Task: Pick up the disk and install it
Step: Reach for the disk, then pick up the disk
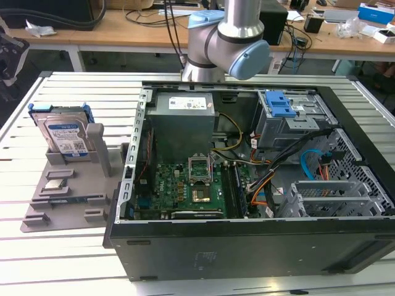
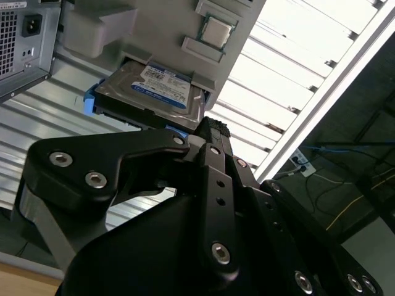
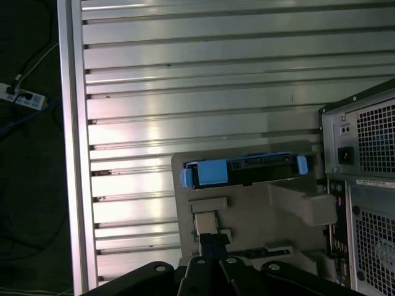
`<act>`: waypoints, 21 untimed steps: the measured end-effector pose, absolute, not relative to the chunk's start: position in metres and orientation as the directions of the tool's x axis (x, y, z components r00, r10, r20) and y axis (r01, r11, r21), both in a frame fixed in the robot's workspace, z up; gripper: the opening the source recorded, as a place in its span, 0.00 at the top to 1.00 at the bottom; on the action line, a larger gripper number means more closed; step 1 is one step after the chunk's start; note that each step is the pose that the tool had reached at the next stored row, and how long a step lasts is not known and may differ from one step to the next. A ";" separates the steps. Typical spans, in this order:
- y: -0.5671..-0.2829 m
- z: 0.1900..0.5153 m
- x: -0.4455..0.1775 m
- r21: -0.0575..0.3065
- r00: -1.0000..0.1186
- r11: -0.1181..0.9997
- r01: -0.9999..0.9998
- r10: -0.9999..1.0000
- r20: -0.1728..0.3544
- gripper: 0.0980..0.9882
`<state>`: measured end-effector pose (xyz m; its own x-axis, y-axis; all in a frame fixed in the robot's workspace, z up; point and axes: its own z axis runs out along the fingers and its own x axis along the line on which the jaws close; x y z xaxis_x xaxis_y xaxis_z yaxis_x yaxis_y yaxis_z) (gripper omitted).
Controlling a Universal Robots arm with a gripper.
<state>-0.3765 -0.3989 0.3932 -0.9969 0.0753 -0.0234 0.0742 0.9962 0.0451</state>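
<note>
Looking along both wrist views, you see the gripper [image 2: 212, 126] [image 3: 210, 239] with its jaws drawn narrow, tips together and nothing between them. It hangs apart from the disk [image 2: 154, 92] [image 3: 244, 172], with the fingertips aimed toward it.

Your disk [image 1: 65, 132] stands on edge in a slot of the grey holder [image 1: 68, 206], blue bracket around it, label facing out in the exterior view. A CPU chip [image 1: 55, 185] [image 2: 217, 29] lies flat on the same holder, near the disk but not touching it.

The holder sits on the slatted table [image 1: 62, 265], just beside the open case [image 1: 247, 246], at the exterior view's left. Your arm [image 1: 228, 43] rises behind the case's far wall. Inside the case, the motherboard [image 1: 185, 185] lies exposed.
</note>
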 end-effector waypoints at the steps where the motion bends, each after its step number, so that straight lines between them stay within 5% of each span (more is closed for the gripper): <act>1: -0.399 0.393 -0.377 0.045 -0.997 0.996 0.074 0.075 -0.023 1.00; 21: -0.399 0.393 -0.378 0.045 -0.999 0.999 -0.025 -0.024 -0.023 1.00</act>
